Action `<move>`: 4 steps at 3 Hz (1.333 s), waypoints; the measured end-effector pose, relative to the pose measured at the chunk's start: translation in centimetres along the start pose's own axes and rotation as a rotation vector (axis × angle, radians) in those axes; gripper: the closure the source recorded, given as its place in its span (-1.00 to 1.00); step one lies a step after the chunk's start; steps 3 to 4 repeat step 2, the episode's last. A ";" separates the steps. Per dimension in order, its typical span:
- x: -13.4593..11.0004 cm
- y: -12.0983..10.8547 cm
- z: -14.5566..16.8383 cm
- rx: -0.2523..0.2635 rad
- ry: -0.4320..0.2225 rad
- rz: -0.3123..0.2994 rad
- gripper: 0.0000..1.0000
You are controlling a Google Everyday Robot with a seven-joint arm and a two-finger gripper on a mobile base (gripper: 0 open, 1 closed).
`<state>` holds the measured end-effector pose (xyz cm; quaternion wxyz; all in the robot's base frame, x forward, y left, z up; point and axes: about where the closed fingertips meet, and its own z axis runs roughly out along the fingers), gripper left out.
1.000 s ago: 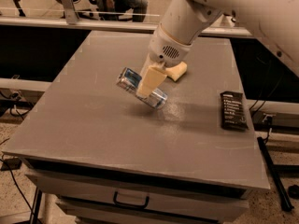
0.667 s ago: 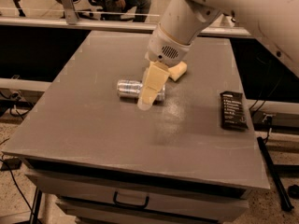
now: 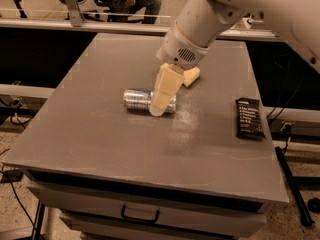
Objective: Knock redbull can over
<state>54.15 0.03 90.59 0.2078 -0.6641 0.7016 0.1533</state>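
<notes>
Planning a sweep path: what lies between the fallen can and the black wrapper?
Only bare table, as the camera view shows. The claw hangs at the end of the can nearer the wrapper.

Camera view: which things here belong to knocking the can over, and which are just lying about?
Job:
redbull can, lying on its side
gripper, low over the can's right end

Lying about:
black snack-bar wrapper, near the right edge of the table
pale yellow sponge, behind the gripper
</notes>
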 end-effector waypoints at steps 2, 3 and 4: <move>1.5 -0.6 -2.2 0.055 -0.061 -0.045 -1.00; 1.5 -0.6 -2.2 0.055 -0.061 -0.045 -1.00; 1.5 -0.6 -2.2 0.055 -0.061 -0.045 -1.00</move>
